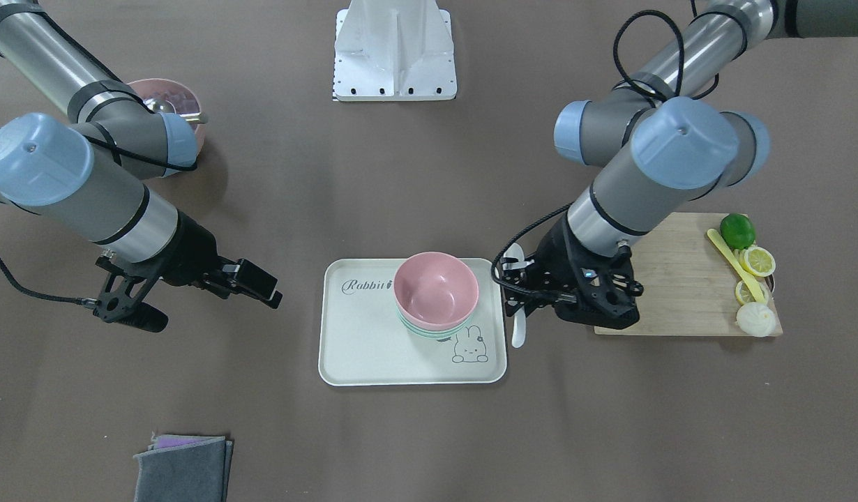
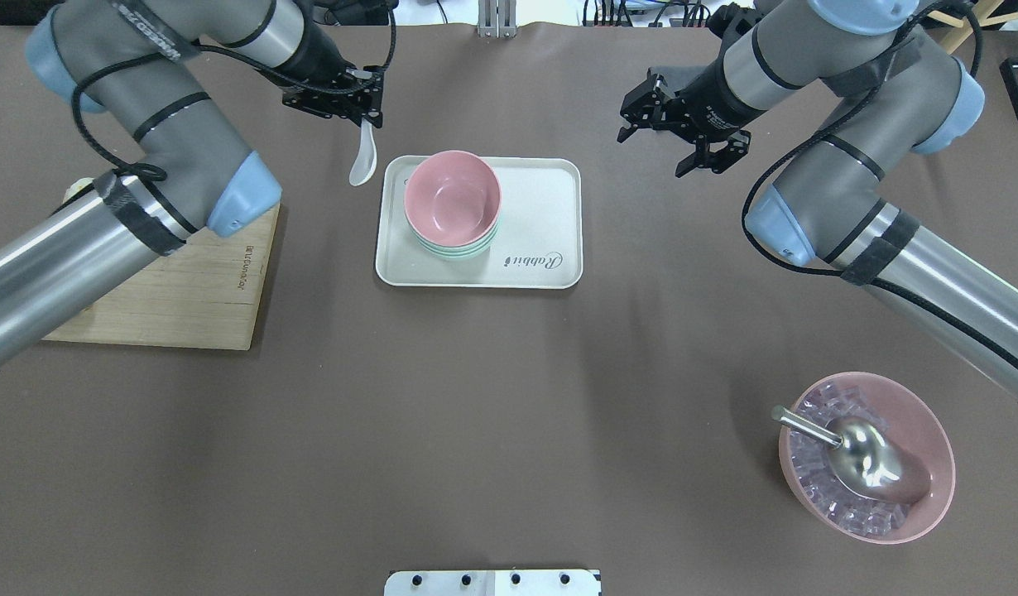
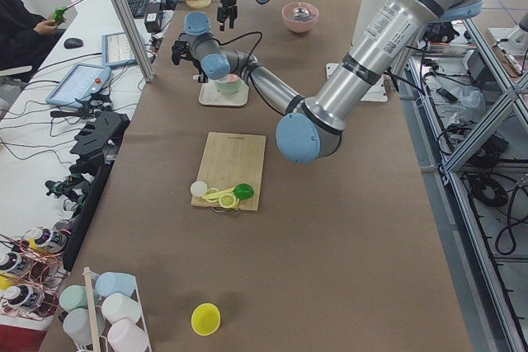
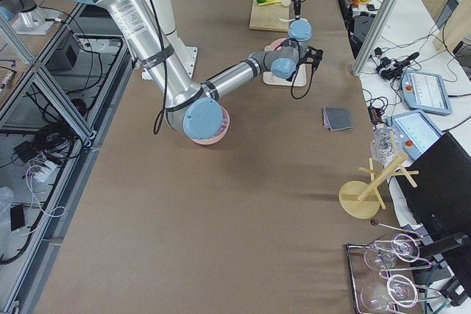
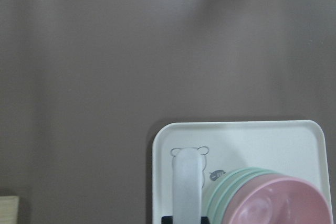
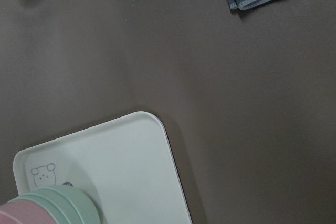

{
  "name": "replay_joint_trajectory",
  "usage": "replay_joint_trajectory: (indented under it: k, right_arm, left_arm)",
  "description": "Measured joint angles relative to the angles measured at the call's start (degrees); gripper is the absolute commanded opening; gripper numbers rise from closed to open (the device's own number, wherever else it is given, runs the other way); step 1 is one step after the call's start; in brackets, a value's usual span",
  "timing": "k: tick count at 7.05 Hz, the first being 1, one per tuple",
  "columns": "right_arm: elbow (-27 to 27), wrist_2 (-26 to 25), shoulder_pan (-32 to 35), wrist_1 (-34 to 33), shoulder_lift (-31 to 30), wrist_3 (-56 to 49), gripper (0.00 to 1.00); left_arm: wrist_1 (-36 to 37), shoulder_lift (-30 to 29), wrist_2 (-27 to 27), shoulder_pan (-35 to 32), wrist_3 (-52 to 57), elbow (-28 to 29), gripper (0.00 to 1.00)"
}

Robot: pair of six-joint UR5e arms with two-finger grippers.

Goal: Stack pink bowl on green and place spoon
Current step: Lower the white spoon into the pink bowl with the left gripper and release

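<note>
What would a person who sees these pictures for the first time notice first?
The pink bowl sits nested in the green bowl on the white tray at the centre. Beside the tray, the left tool holds a white spoon; the right tool is open and empty on the other side.

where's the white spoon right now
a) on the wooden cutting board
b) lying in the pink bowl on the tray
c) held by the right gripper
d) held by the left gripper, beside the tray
d: the white spoon hangs from the shut left gripper just off the edge of the tray, and the stacked pink bowl has nothing in it.
</note>
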Motion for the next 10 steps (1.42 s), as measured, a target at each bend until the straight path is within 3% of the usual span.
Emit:
replay_joint_trajectory:
  k: [4, 5, 6, 10]
  right_arm:
    - [0.23, 0.07, 0.44, 0.05, -0.68, -0.91, 1.00]
    - [0.28, -0.13, 0.40, 0.05, -0.75, -0.89, 1.00]
    - [0.34, -0.33, 0.36, 0.05, -0.78, -0.86, 1.00]
    - [0.33, -1.10, -0.19, 0.05, -0.70, -0.40, 1.00]
  left_arm:
    - [-4.45, -4.91, 5.52, 3.77, -0.19, 4.14, 0.00]
    - [-5.53, -4.89, 6.70, 4.57, -0.15, 4.44, 0.09]
    - [-6.22, -4.87, 7.93, 5.25, -0.15, 4.56, 0.95]
    - [-6.62, -4.15, 8.81, 5.61, -0.15, 4.62, 0.99]
